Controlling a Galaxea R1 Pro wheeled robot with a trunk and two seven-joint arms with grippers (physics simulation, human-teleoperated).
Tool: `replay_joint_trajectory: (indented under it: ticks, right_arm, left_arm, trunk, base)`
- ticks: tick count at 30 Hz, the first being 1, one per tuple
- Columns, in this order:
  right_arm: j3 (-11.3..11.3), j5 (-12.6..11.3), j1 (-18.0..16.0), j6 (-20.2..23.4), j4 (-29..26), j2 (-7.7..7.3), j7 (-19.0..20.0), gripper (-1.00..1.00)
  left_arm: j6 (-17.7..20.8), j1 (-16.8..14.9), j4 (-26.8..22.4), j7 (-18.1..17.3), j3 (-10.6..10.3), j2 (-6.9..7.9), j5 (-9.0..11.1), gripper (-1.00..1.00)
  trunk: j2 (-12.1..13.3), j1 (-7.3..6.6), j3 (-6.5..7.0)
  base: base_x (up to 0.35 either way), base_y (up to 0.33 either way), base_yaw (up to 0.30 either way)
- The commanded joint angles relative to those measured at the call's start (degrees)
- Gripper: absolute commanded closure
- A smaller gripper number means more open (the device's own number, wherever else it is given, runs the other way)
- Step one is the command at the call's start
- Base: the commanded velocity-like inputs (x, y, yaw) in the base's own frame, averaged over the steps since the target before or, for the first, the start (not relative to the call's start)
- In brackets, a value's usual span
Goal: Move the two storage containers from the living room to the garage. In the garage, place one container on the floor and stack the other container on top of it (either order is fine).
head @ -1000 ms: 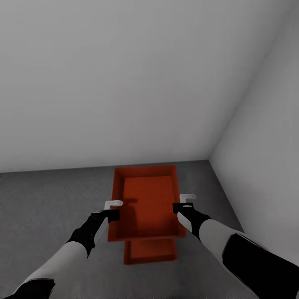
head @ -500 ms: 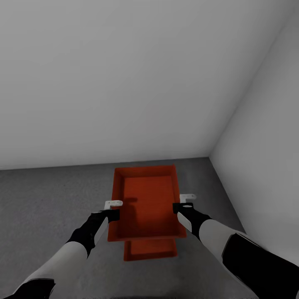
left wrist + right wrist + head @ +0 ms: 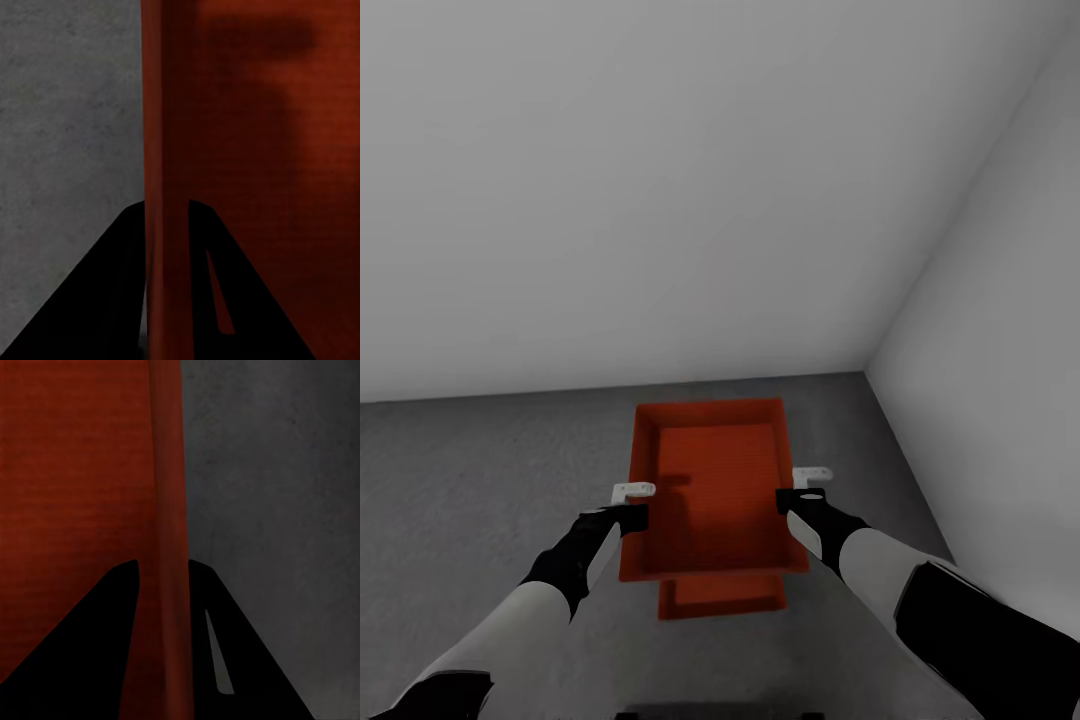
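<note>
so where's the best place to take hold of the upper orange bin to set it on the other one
By its two long side walls, one hand per side, as now: left hand on the left wall, right hand on the right wall of the upper bin. Its walls are thin, upright and open-topped, so each hand's fingers straddle a rim from above, keeping it level over the lower bin.

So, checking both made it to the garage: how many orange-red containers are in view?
2. The upper container is held between the left pincer and right pincer; the lower container sits beneath it on the concrete floor.
</note>
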Motion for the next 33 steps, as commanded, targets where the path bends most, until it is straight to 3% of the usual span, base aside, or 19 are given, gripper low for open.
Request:
replay_joint_trajectory:
  ticks: [1, 33]
  right_arm:
    - [-1.5, 0.8, -0.1, 0.4, -0.3, -0.53, -0.2, 1.00]
    - [-1.5, 0.8, -0.1, 0.4, -0.3, -0.51, -0.2, 1.00]
  left_arm:
    - [0.3, 0.0, 0.9, 0.6, -0.5, 0.07, 0.5, 1.00]
    - [0.3, 0.0, 0.9, 0.8, -0.5, -0.02, 0.5, 1.00]
  trunk:
    - [-0.1, 0.02, -0.17]
    - [-0.1, 0.02, -3.13]
  base:
    - [0.000, 0.000, 0.000]
    - [0.000, 0.000, 0.000]
